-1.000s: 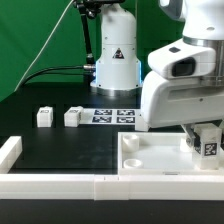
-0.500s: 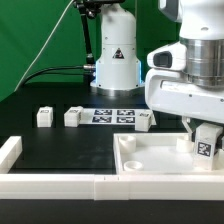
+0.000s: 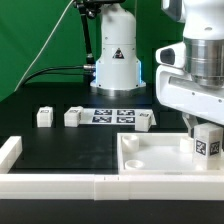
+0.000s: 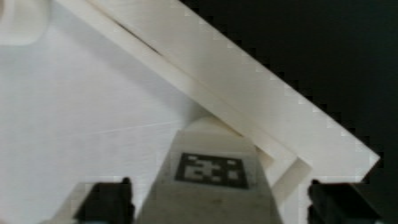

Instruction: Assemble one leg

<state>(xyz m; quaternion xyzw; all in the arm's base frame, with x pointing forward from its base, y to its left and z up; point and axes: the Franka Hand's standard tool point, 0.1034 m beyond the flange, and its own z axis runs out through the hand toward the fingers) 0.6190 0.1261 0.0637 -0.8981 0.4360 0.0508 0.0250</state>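
Note:
My gripper point(image 3: 204, 128) is shut on a leg point(image 3: 207, 143), a small white block with a black-and-white tag facing the camera. It holds the leg upright over the right side of the large white tray point(image 3: 150, 157), close to the tray's floor. In the wrist view the leg point(image 4: 214, 168) sits between the two dark fingers point(image 4: 111, 200), beside the tray's raised rim point(image 4: 249, 90). I cannot tell whether the leg touches the tray. Three more legs lie on the black table: two at the exterior view's left point(image 3: 44, 116) point(image 3: 72, 117) and one point(image 3: 146, 120) behind the tray.
The marker board point(image 3: 112, 116) lies flat before the arm's white base point(image 3: 115, 60). A long white rail point(image 3: 90, 186) runs along the front edge, with a short rail piece point(image 3: 10, 150) at the exterior view's left. A green backdrop stands behind.
The arm has shifted toward the exterior view's right, with the leg still in the gripper. The leg behind the tray has come fully into view.

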